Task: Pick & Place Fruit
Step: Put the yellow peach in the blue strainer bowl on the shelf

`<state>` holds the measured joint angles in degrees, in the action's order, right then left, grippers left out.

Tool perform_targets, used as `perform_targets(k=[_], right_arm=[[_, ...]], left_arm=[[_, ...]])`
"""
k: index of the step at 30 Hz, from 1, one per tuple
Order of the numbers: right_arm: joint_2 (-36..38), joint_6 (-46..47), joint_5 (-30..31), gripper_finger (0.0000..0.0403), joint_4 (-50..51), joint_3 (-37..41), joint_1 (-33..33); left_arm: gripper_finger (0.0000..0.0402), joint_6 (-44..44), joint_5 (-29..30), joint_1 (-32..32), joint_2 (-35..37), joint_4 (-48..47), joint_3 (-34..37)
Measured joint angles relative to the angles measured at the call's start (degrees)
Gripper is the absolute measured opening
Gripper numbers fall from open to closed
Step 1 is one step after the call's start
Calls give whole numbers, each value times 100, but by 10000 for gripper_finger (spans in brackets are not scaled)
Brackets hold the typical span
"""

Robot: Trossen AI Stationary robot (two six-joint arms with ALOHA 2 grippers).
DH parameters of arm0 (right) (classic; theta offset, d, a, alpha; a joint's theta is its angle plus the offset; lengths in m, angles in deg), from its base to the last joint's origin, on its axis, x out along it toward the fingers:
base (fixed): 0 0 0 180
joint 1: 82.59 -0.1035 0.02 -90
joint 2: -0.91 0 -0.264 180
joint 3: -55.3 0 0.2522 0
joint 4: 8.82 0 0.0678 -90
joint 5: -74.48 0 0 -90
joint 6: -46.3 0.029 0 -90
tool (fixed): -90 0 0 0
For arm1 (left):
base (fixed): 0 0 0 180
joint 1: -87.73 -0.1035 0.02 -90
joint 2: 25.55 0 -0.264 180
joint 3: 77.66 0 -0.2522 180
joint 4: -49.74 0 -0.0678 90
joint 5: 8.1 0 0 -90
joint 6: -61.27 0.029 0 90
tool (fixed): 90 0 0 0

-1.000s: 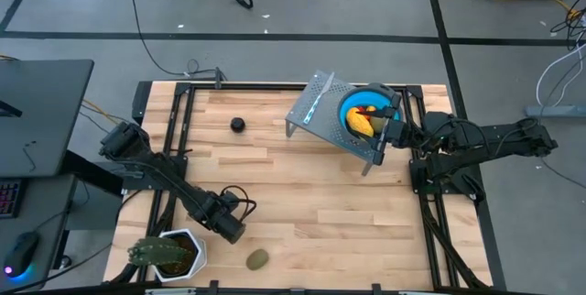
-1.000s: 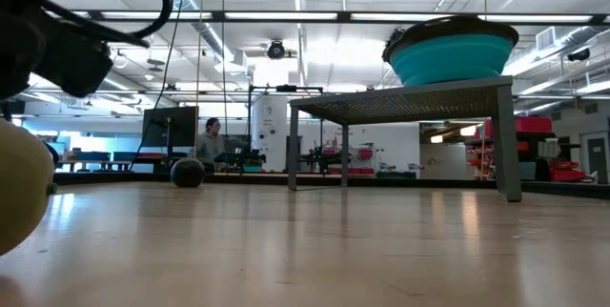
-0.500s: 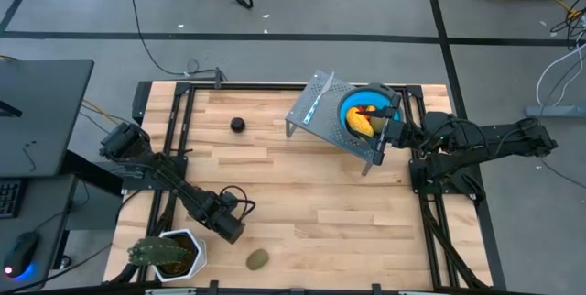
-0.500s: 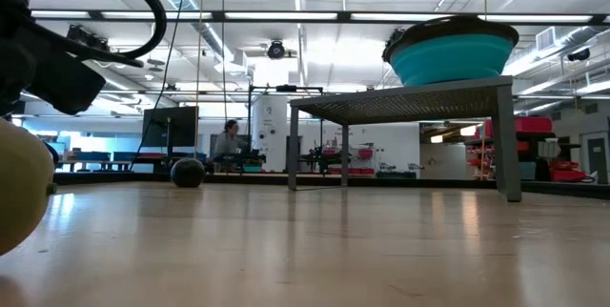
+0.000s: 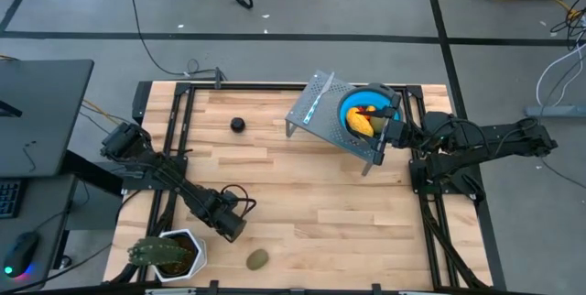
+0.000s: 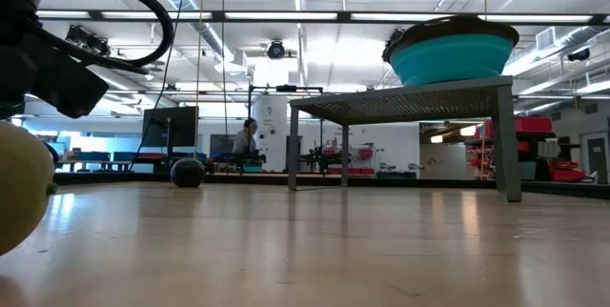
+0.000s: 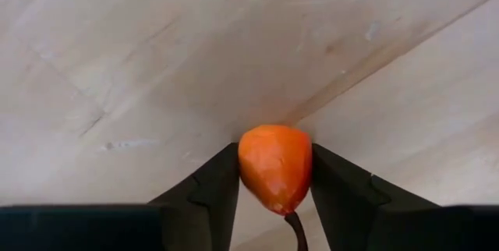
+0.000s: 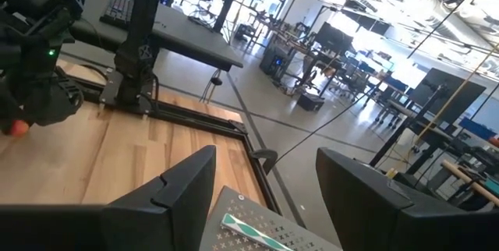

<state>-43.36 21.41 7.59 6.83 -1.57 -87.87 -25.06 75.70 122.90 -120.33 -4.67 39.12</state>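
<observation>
While the right claw (image 5: 385,136) waited parted beside the blue bowl (image 5: 364,114) near the table's (image 5: 311,194) far right corner, the left claw (image 7: 274,196), low by the near left corner, pinched an orange-red fruit (image 7: 274,167); lifting and carrying it bowlward seemed next.

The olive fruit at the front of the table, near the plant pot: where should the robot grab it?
Probably across its narrow middle, coming straight down from above. The olive fruit is a small oval lying flat on the bare table with room all round, so fingers fit either side. The plant pot is off to one side, not touching.
</observation>
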Motion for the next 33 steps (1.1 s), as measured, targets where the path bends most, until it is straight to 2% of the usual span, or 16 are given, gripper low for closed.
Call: perform_targets(k=[4, 9, 17, 22, 27, 30, 33], right_arm=[[0, 0, 0, 233, -48, 0, -2], [0, 0, 2, 233, -87, 1, -1], [0, 0, 24, 233, -85, 0, -2], [0, 0, 24, 233, -83, 0, 0], [0, 47, 129, 233, -81, 0, -2], [-1, 238, 280, 233, -79, 0, 0], [0, 345, 182, 233, -79, 0, 0]], left_arm=[[135, 452, 116, -235, -26, 7, -240], [128, 1316, 689, -627, -25, 7, -842], [132, 3331, 2162, -1300, -16, 16, -2035], [130, 5110, 3325, -1520, -11, 412, -2641], [135, 7476, 4687, -1713, -3, 1652, -2854], [135, 8949, 5117, -1789, -3, 2500, -2810], [134, 10065, 5335, -1916, -3, 3183, -2810]])
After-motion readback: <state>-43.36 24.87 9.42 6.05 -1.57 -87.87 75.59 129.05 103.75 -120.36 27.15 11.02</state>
